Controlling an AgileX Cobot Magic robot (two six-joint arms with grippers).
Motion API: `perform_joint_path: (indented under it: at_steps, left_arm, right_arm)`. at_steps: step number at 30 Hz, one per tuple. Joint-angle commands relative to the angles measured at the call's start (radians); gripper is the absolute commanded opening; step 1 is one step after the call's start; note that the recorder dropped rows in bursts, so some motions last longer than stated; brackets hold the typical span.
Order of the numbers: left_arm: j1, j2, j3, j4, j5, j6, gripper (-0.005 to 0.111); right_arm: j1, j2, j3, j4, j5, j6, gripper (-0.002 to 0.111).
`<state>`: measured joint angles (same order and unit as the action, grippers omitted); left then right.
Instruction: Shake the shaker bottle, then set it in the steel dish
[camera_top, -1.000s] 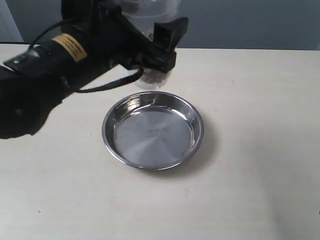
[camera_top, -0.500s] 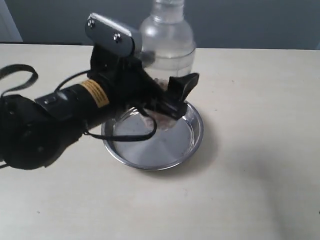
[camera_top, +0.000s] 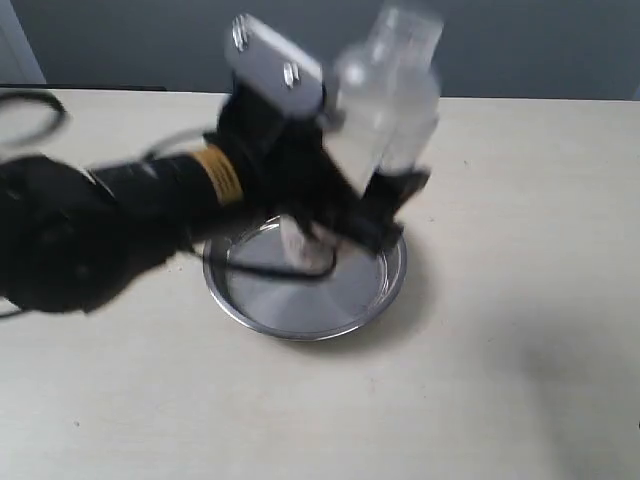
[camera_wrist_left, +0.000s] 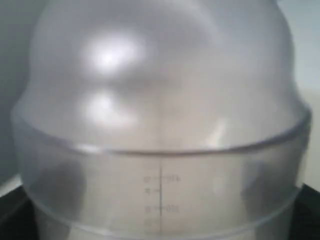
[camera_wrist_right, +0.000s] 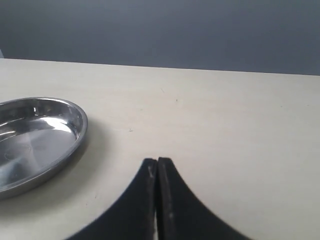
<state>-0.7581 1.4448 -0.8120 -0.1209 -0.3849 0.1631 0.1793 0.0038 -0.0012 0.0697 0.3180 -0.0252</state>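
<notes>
Left end effector (camera_top: 350, 215) is clamped on the blurred shaker bottle (camera_top: 388, 105), cap tilted toward 1 o'clock, over the steel dish (camera_top: 300, 312); right end effector (camera_wrist_right: 157, 165) sits pressed together above the table (camera_wrist_right: 240, 115).

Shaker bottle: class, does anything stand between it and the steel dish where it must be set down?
Nothing visible does. The left gripper holds the shaker bottle tilted over the steel dish, and the part of the dish's floor that shows is bare; the arm hides the rest.
</notes>
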Motion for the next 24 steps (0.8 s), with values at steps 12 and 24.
perform_joint_path:
  at_steps: [12, 24]
  left_arm:
    - [-0.024, -0.234, -0.091, -0.162, -0.106, 0.200, 0.000]
    - [-0.025, -0.219, -0.015, -0.251, -0.113, 0.290, 0.000]
  right_arm:
    - [0.000, -0.004, 0.001, -0.005, -0.013, -0.001, -0.001]
    - [0.000, -0.004, 0.001, -0.005, -0.013, -0.001, -0.001]
